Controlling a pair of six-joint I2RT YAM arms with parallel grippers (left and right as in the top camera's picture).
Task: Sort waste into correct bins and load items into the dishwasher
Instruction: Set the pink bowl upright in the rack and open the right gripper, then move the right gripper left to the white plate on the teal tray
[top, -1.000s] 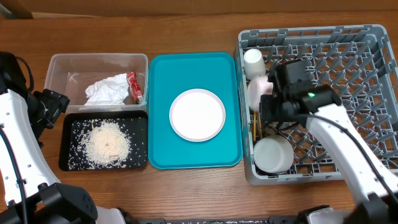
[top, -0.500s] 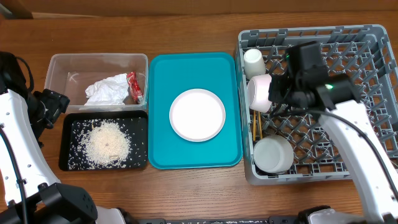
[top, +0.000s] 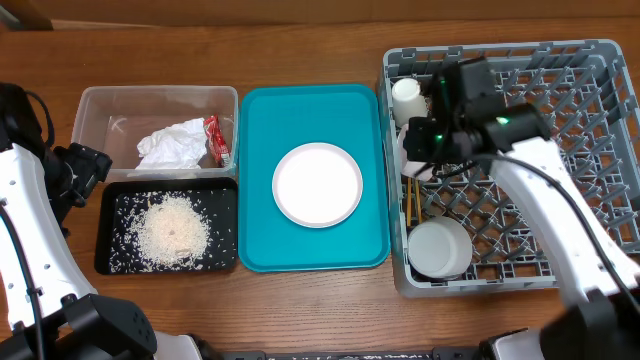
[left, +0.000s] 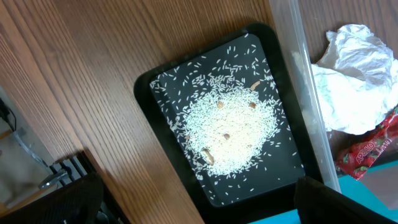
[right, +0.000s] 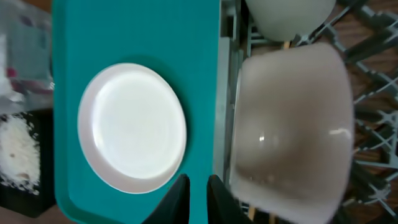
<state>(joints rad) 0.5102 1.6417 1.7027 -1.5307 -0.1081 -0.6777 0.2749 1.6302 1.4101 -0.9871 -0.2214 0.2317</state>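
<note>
A pale plate (top: 318, 184) (right: 132, 127) lies on the teal tray (top: 260, 240). In the grey dish rack (top: 520, 49) stand a small cup (top: 406, 92), a bowl on edge (top: 407, 158) (right: 292, 124), a second white bowl (top: 438, 248) and chopsticks (top: 408, 205). My right gripper (top: 420, 138) (right: 199, 196) hovers over the rack's left edge, shut and holding nothing. The clear tub (top: 100, 100) holds the napkin (top: 172, 143) and red wrapper (top: 215, 140). Rice (top: 172, 228) (left: 227, 130) fills the black tray (top: 225, 195). My left gripper (left: 199, 208) is wide open above that tray's edge.
The teal tray sits between the two bins and the rack. Wooden table (top: 300, 40) shows behind and in front of everything. The rack's pegs (top: 560, 150) rise under my right arm. My left arm (top: 30, 200) stands at the table's left edge.
My right gripper pulled back from the bowl on edge toward the far side, then swung left over the rack's left wall. The bowl stayed in the rack. The left arm has not moved.
</note>
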